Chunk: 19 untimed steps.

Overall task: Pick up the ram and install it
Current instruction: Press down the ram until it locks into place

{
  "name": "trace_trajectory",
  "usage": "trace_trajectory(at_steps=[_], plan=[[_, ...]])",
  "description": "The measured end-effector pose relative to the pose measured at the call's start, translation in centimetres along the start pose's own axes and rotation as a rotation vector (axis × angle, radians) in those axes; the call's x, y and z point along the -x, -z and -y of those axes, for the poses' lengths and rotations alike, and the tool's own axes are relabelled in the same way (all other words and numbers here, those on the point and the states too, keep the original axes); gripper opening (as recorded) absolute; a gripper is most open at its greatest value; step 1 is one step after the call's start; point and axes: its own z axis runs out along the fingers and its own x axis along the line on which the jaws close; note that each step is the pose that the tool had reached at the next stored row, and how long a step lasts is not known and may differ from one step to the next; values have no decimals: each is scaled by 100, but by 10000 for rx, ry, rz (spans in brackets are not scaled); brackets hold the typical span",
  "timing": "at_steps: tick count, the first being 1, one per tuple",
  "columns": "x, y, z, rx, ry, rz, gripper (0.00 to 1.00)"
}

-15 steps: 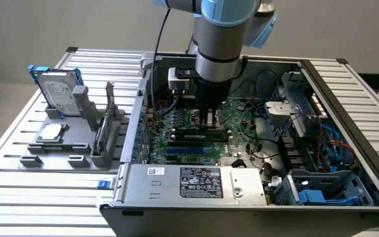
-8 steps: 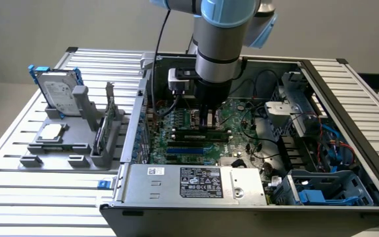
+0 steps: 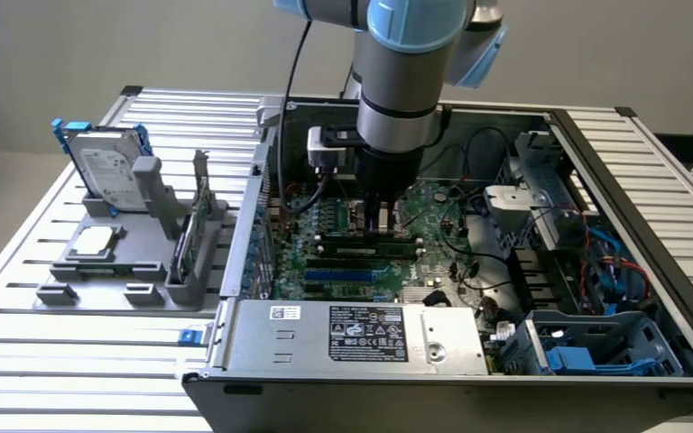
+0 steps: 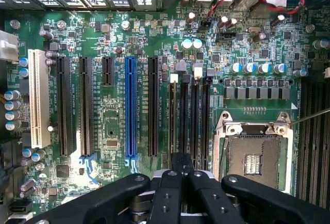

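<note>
The ram [image 3: 371, 242] is a long dark greenish stick lying level along the black memory slots [image 4: 192, 111] in the middle of the motherboard [image 3: 359, 271], inside the open computer case [image 3: 346, 334]. My gripper [image 3: 381, 225] comes straight down from above and its two thin fingers meet on the stick's top edge at mid-length. In the wrist view my gripper [image 4: 181, 163] has its black fingers [image 4: 167, 193] pressed close together right over the slots. I cannot tell whether the stick is fully seated in its slot.
The silver CPU socket [image 4: 252, 154] lies beside the memory slots. A grey tray [image 3: 118, 262] at the exterior view's left holds the hard drive with blue brackets [image 3: 112, 171] and a small square chip [image 3: 97, 240]. Cables and a drive cage [image 3: 587, 343] crowd the case's right side.
</note>
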Motion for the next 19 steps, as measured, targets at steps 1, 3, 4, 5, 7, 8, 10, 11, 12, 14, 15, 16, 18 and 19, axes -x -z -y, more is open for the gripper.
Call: trace_trajectory(at_steps=[1,3,4,5,7,8,10,11,12,14,15,16,18,19], plan=[[1,0,0,-1,0,2,11],[6,38,1,1,-1,25,11],[5,81,-1,17,-1,11,11],[3,121,-3,27,0,3,11],[5,194,-4,45,1,2,11],[5,227,-5,57,1,3,11],[6,284,-6,84,2,1,11],[7,308,-7,98,2,1,11],[7,320,-7,110,1,1,11],[7,320,-7,109,1,3,11],[7,320,-7,109,1,3,11],[7,321,-7,109,1,3,11],[7,321,-7,110,1,1,11],[7,321,-7,110,1,1,11]])
